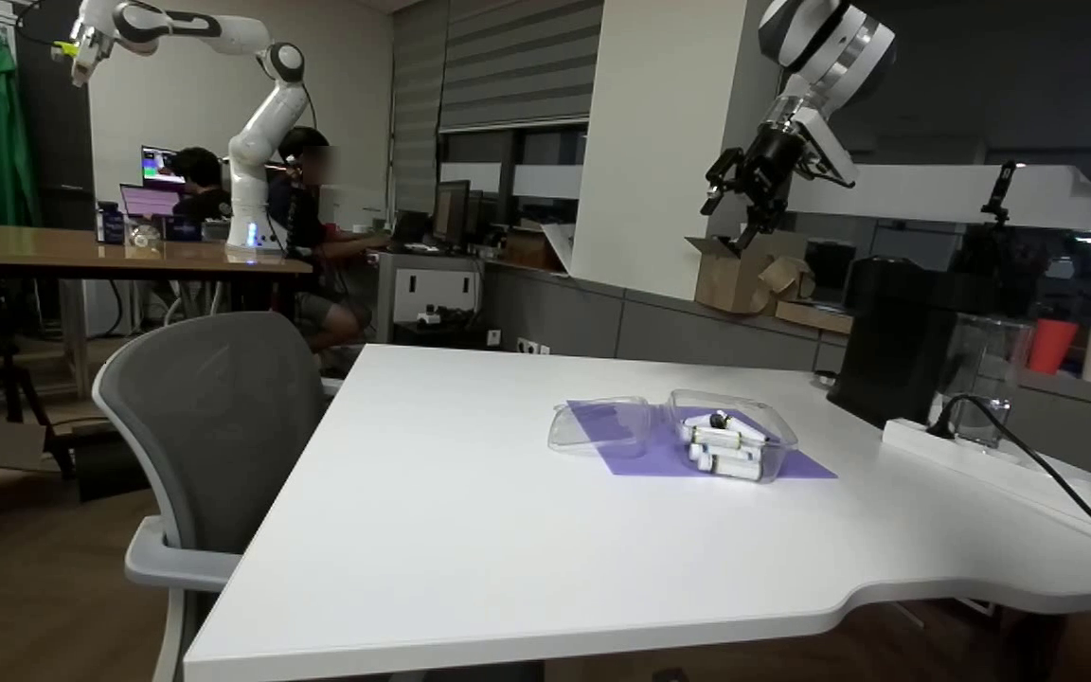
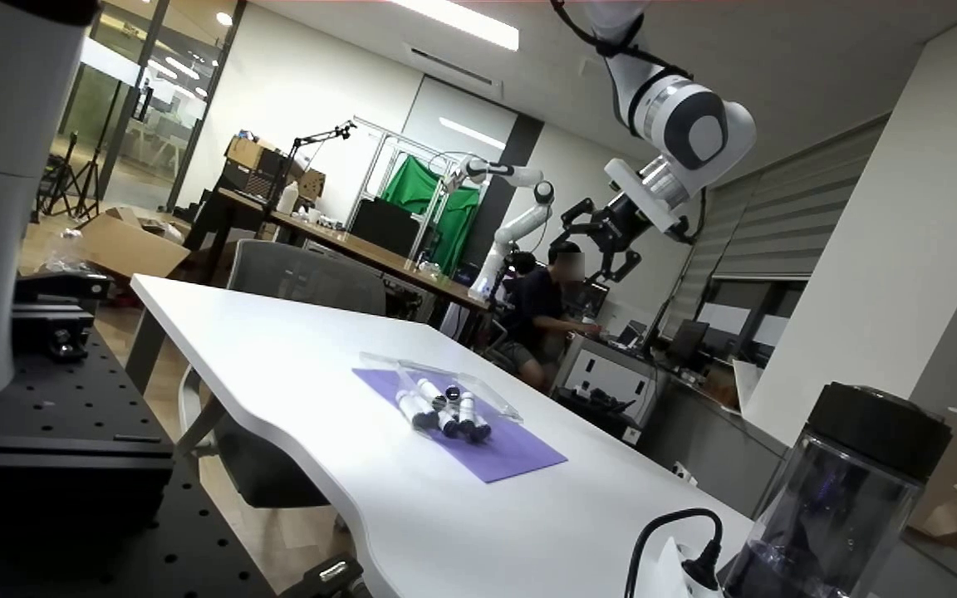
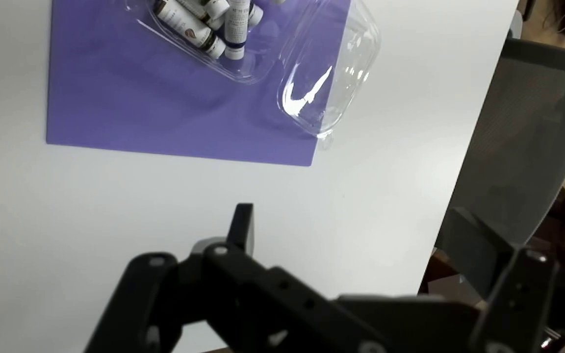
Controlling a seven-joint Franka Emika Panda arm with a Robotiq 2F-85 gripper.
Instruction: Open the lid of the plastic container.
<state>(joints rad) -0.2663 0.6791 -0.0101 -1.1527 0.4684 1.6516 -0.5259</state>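
The clear plastic container stands on the purple mat with several white tubes inside. It also shows in the other views. The transparent lid is open, folded out beside the container, partly over the mat and partly over the white table. It shows at the top of the wrist view; in an exterior view it is faint. My gripper is high above the table, apart from container and lid. Its fingers are wide apart with nothing between them, as the wrist view shows; it also appears here.
The purple mat lies flat on the white table. A grey chair stands at the table edge. A black device with a clear vessel and a white power strip with a black cable are at one side.
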